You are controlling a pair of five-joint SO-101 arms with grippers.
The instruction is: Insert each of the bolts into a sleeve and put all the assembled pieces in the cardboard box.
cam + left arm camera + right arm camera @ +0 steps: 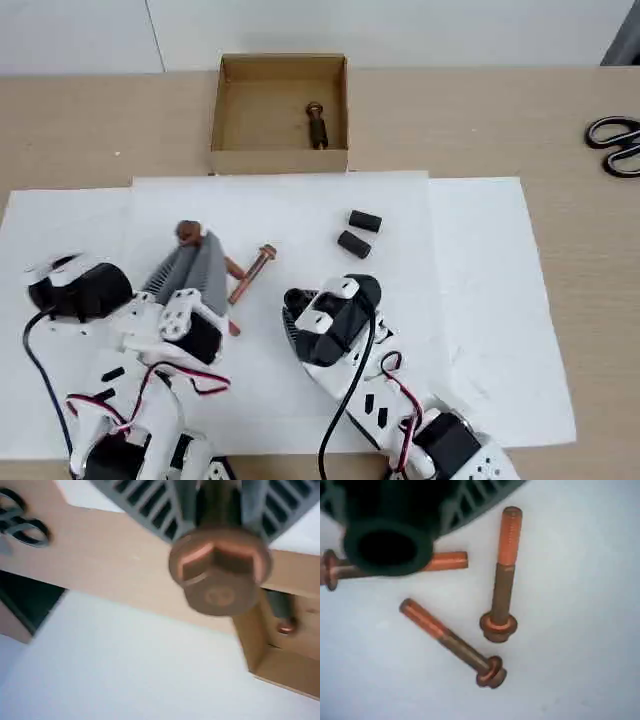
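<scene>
Each bolt (502, 575) is coppery metal with a dull sheen (its threaded end brighter and rougher), and the sleeve (387, 570) looks like matt black plastic. The box (228, 110) is matt cardboard; the table (480, 120) is smooth and wood-look, its paper (480, 300) matt white.

— How's the light over your table?

— Bright and even, coming from above. The white paper sheet (300, 400) glows almost flat, and my arms lay only faint, soft-edged shadows on it.

— Any darker spots?

— The floor of the brown open-topped cardboard box (283, 160) sits a shade darker than its rim.

— Glare?

— A pale sheen on one flat of the copper-coloured hex-head bolt (218, 575) clamped in my left gripper (215, 500). The bore of the black tube-shaped sleeve (387, 547) in my right gripper (400, 505) is plain darkness.
</scene>
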